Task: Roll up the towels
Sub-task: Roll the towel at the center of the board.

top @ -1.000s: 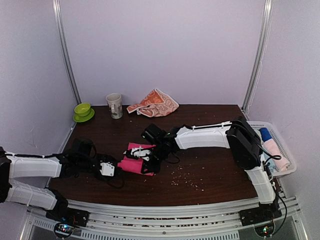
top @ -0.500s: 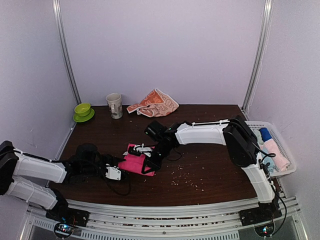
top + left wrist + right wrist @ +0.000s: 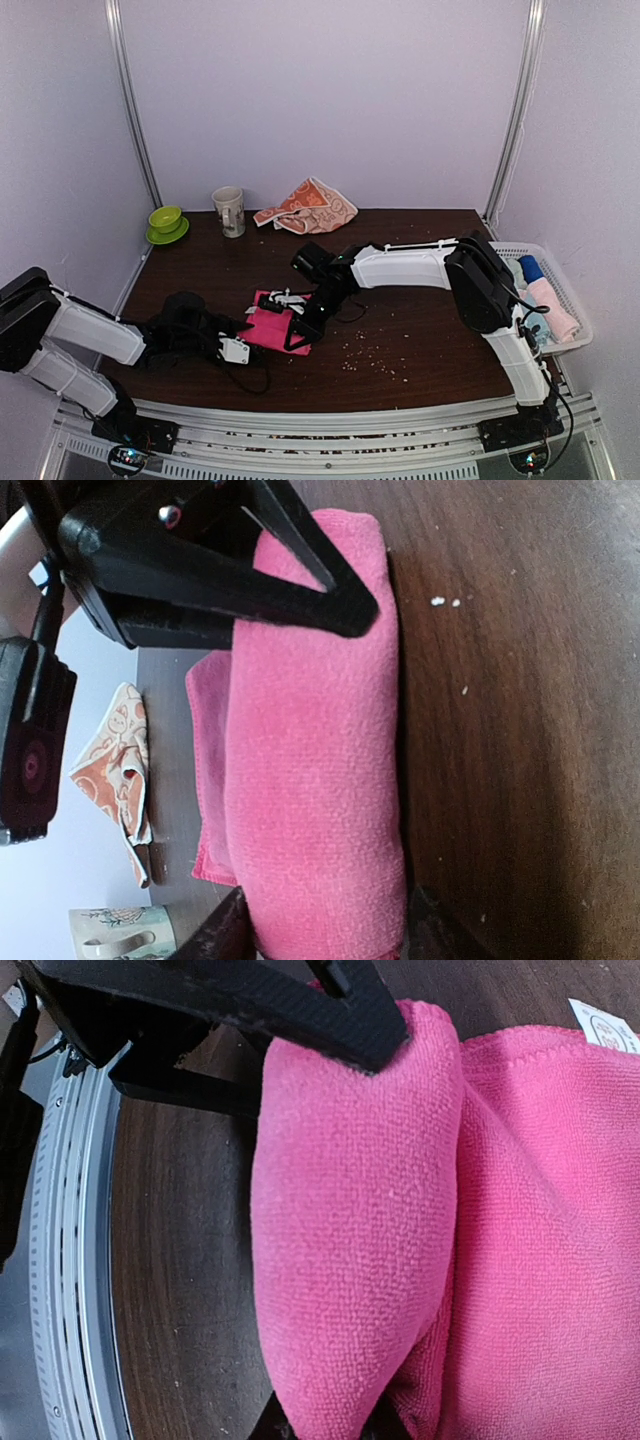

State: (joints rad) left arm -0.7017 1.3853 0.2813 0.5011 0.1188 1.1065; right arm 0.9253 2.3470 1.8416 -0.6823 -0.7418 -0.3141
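Note:
The hot pink towel (image 3: pixel 268 326) lies at the table's front middle, its near part rolled into a thick roll (image 3: pixel 315 760); a flat layer shows beside it (image 3: pixel 560 1260). My left gripper (image 3: pixel 240 346) is closing on the roll's left end, fingers (image 3: pixel 225 935) on either side of it. My right gripper (image 3: pixel 292 322) pinches the roll's other end (image 3: pixel 350 1230) from the right. Each wrist view shows the other gripper's black finger at the far end. The orange-peach bunny towel (image 3: pixel 308 210) lies crumpled at the back wall; it also shows in the left wrist view (image 3: pixel 115 770).
A printed mug (image 3: pixel 229 210) and a green cup on a saucer (image 3: pixel 166 222) stand at the back left. A white basket (image 3: pixel 583 338) off the right edge holds a blue roll (image 3: pixel 530 268) and a pale pink roll (image 3: pixel 555 305). Crumbs (image 3: pixel 370 362) dot the table right of the towel.
My left gripper has slid right and down, its elbow rising. The right gripper has shifted slightly with the pink roll.

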